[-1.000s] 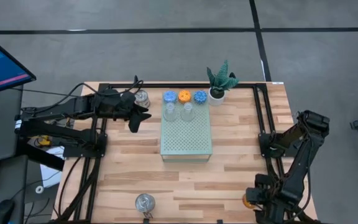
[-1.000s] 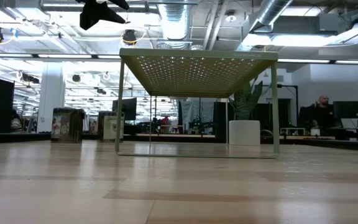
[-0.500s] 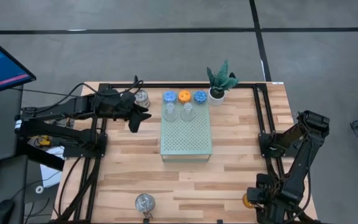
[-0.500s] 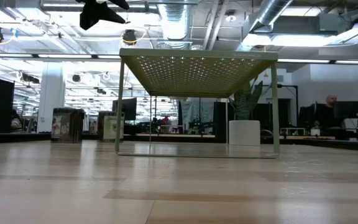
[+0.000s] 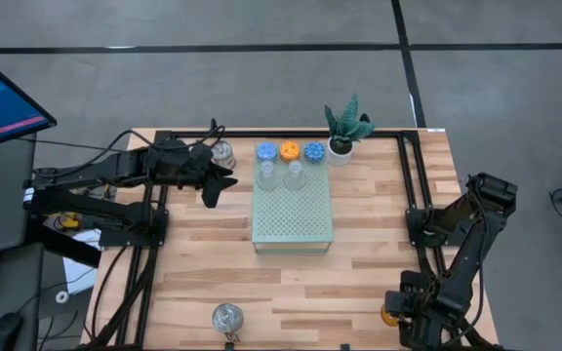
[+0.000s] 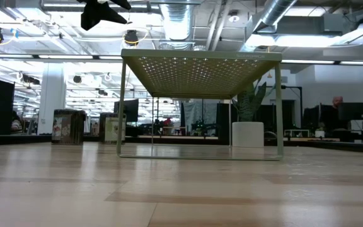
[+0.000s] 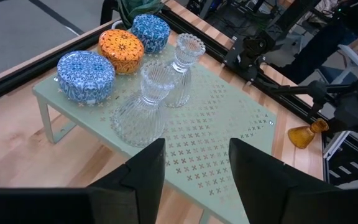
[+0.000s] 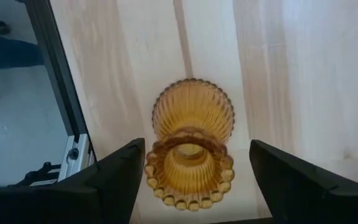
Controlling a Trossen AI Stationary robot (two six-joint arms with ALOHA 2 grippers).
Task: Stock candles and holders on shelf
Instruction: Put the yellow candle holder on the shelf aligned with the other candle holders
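Bright, even overhead light — soft shadows, ceiling-lamp glare, sharp focus

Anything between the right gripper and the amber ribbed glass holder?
Nothing visible. The right gripper is directly over the amber ribbed glass holder at the table's near right corner, fingers open on either side with clear gaps, not touching it.

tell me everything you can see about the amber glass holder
The amber glass holder is ribbed, see-through orange-brown glass with a beaded rim on its cup and a wider fluted foot. It stands on the wooden table near the front right corner, next to the black frame rail. The right gripper hangs straight over it, one finger on each side, neither visibly touching the glass. Nothing is inside it.
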